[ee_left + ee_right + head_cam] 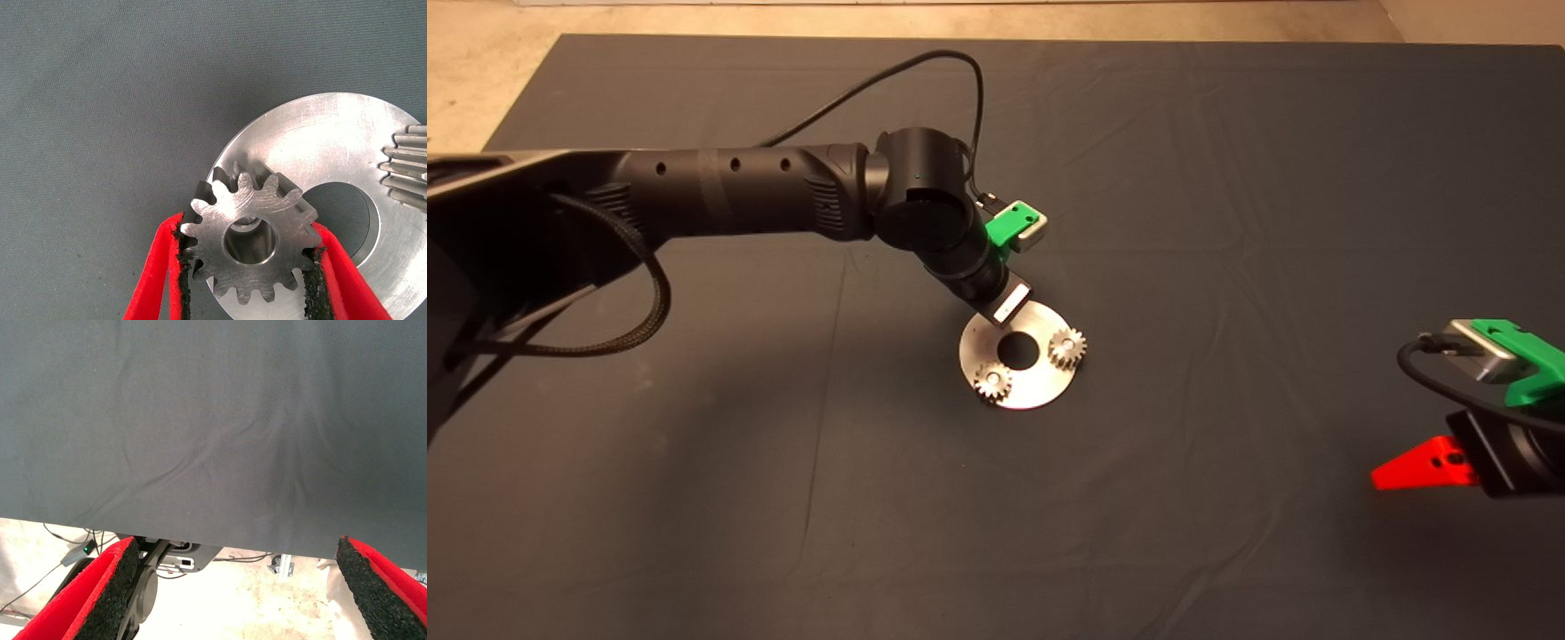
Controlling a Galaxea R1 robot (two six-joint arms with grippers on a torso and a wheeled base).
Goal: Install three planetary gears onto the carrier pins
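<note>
A third planetary gear is held flat, its toothed face and centre hole turned up toward the wrist camera, so that its axis stands upright over the disc. Through the hole a silvery peg top can be made out, one of the carrier pins; whether the gear is already seated on it cannot be told. The gear is clamped at two opposite sides of its toothed rim between the black pads of the left gripper, and it lies over the disc's edge beside the central hole.

In the head view the disc rests flat near the middle of the dark mat. Two further gears are seen lying flat on it: one on the right side of the central hole, the other at the lower left. The left arm is reached in from the left, with its wrist over the disc's upper left edge.

The right gripper is parked at the lower right edge, well apart from the disc, with its fingers spread wide and nothing between them.
</note>
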